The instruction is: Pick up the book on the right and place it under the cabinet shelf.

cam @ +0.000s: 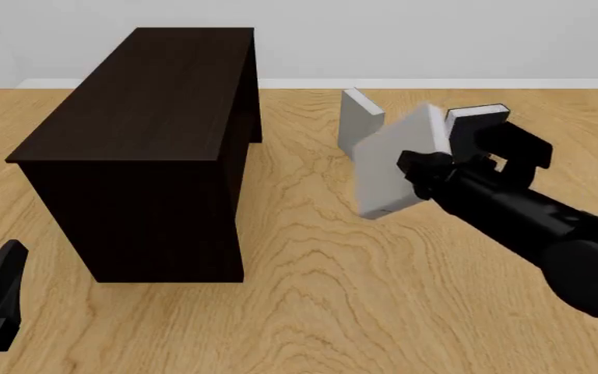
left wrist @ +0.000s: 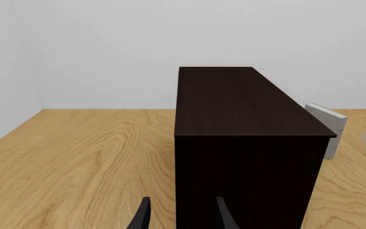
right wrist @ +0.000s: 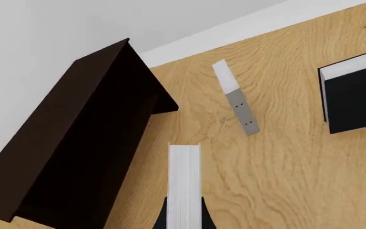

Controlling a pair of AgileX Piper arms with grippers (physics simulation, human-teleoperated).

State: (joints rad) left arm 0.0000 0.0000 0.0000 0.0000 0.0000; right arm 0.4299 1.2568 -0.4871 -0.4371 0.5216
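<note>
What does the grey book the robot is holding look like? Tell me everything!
The light grey hardcover book has plain flat covers and white page edges. It is lifted off the wooden table, tilted, pinched by the black right gripper at one edge. It hangs right of the dark brown wooden cabinet, not touching it.

cabinet shelf (cam: 143, 148) interior unseen in front view, black book (right wrist: 356, 95) cut by right wrist frame edge
</note>
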